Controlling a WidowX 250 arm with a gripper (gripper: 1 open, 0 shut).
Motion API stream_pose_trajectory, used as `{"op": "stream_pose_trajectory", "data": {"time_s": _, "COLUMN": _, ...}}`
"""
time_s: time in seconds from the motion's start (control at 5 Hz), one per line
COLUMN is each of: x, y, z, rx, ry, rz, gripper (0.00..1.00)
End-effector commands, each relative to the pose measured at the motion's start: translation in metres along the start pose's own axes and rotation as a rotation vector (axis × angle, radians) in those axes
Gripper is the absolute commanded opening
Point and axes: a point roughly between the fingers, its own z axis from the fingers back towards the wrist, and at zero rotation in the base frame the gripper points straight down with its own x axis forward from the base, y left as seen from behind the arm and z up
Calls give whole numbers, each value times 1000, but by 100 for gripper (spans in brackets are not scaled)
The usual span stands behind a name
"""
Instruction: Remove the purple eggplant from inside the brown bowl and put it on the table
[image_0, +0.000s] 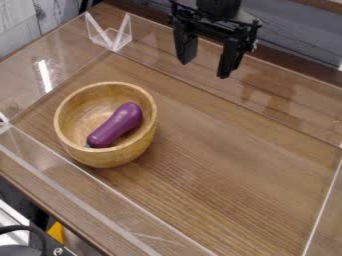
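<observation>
Brown wood-grain surface (221, 165); black tool (211, 56), fingers wide apart; nearer the camera, round light-brown wooden bowl (70, 113) containing glossy purple eggplant (115, 126).

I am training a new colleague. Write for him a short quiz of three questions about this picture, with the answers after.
1. True or false: the purple eggplant lies inside the brown bowl.
2. Multiple choice: how does the gripper stand? (a) open, away from the bowl; (b) closed on the eggplant; (c) pressed on the bowl's rim.
3. Fill in the blank: to finish the task, the eggplant must still be put on the ____.

Key: 1. true; 2. a; 3. table
</observation>
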Motion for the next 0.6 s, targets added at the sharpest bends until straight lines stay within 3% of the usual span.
{"op": "stream_pose_trajectory", "data": {"time_s": 0.0, "x": -2, "y": 0, "z": -5, "rx": -3, "ry": 15, "rz": 3, "gripper": 100}}
{"op": "stream_pose_trajectory", "data": {"time_s": 0.4, "x": -36, "y": 45, "z": -3, "rx": 15, "ry": -5, "rz": 52, "gripper": 100}}
